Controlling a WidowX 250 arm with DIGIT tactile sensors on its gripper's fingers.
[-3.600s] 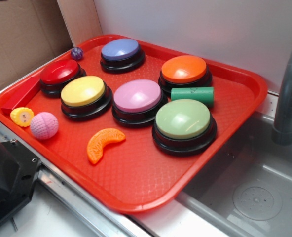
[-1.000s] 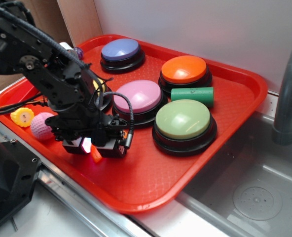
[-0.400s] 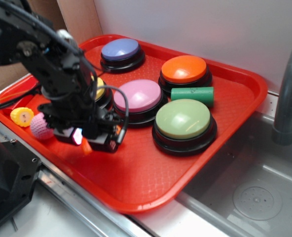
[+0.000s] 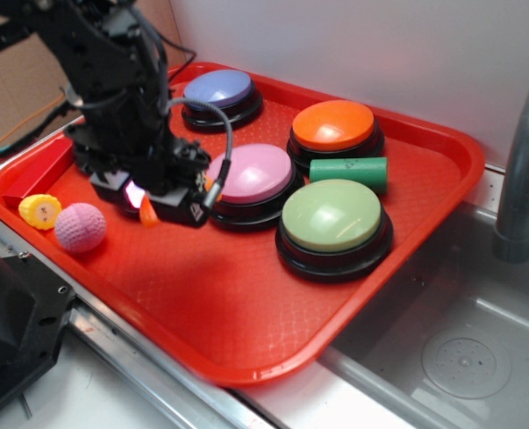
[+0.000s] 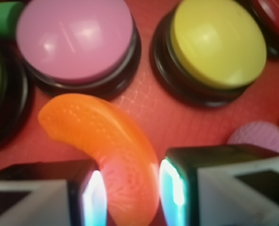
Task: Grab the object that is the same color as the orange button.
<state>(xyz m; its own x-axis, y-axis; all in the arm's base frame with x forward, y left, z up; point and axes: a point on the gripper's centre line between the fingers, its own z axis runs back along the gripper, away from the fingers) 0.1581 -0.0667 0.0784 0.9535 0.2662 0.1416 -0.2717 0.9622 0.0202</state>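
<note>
since the gripper had closed on the orange slice, apparently lifted off the tray, the grab looked essentially done.

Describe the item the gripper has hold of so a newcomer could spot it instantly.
On the red tray, find the gripper, in front of the pink button and yellow button. Between its fingers sits the orange citrus slice: small, crescent-shaped, unlike the round buttons.
</note>
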